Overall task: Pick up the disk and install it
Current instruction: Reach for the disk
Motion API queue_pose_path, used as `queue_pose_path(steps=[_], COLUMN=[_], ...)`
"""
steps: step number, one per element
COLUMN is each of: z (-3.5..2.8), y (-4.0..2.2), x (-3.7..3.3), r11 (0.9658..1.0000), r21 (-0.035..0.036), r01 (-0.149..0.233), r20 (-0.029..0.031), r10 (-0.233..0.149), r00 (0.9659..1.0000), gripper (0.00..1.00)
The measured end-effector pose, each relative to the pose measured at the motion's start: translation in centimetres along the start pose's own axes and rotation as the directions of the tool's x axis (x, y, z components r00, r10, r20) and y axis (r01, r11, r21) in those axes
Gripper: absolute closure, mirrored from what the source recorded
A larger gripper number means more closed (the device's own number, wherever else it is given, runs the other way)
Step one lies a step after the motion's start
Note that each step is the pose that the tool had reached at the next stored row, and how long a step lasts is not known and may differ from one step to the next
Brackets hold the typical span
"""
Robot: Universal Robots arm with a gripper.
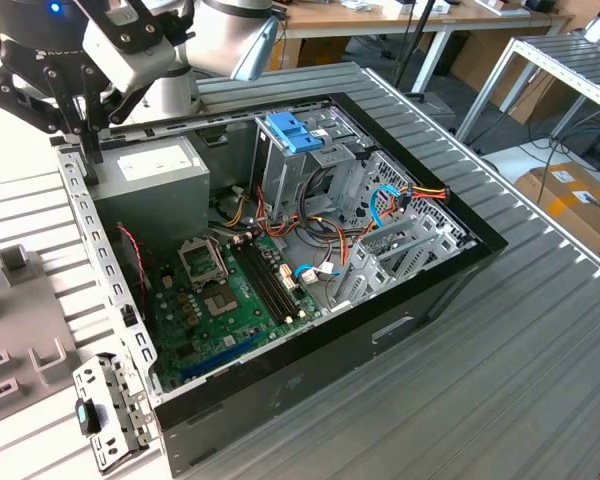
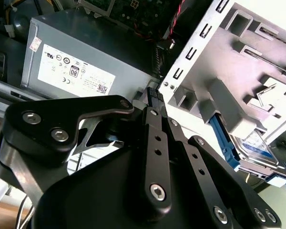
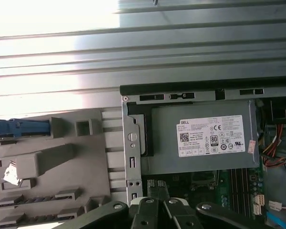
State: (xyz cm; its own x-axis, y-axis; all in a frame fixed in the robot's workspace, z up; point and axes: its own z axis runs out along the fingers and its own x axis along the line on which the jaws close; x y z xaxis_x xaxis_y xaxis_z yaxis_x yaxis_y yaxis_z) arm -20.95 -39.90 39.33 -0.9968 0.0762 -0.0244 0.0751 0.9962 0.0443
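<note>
The pincer (image 2: 154,93), fingers together and empty, hangs over the case wall (image 3: 132,143) by the power supply (image 3: 200,107), while the disk (image 2: 256,145) stands upright outside the case, at the far edge of the grey fixture (image 3: 86,167).

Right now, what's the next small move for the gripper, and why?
Probably shift sideways off the case toward the disk: the gripper hangs shut over its wall by the power supply, while the disk sits at the grey fixture, ungrasped.

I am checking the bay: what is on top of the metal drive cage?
A light-blue plastic bracket lies on the drive cage; the cage top beneath it is covered.
</note>
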Motion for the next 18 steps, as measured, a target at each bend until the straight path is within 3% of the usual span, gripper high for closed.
queue_pose_path(steps=[18], z=[-0.06], y=[-0.18], x=[2.38], r11=[1.0000], r21=[0.0000], r01=[0.000], r20=[0.0000], r10=[0.000], r00=[1.0000], gripper=[0.89])
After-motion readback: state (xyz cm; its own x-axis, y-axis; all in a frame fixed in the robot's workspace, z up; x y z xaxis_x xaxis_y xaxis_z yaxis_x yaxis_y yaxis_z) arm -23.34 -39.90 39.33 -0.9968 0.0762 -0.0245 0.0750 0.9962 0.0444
